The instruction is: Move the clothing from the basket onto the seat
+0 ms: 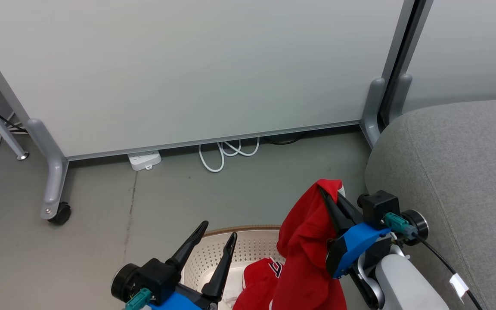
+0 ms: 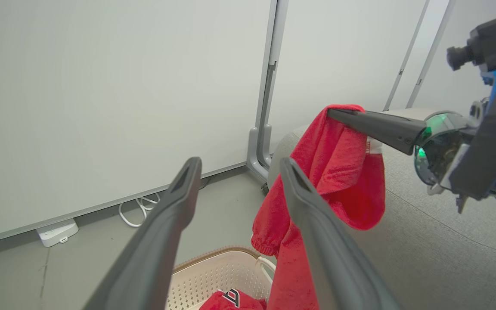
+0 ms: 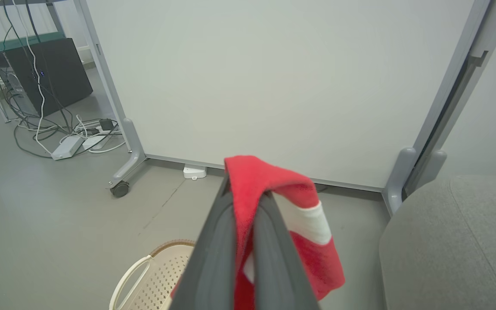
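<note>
The garment [image 1: 304,245] is showing red with a white band. The basket [image 1: 248,247] is looking cream, hole-dotted and brown-rimmed. At three o'clock, the seat [image 1: 459,172] is showing grey.

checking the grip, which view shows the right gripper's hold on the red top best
Right wrist view: the right gripper is shut, pinching a fold of the red top. Head view shows the top hanging from the gripper; left wrist view shows it side-on.
</note>
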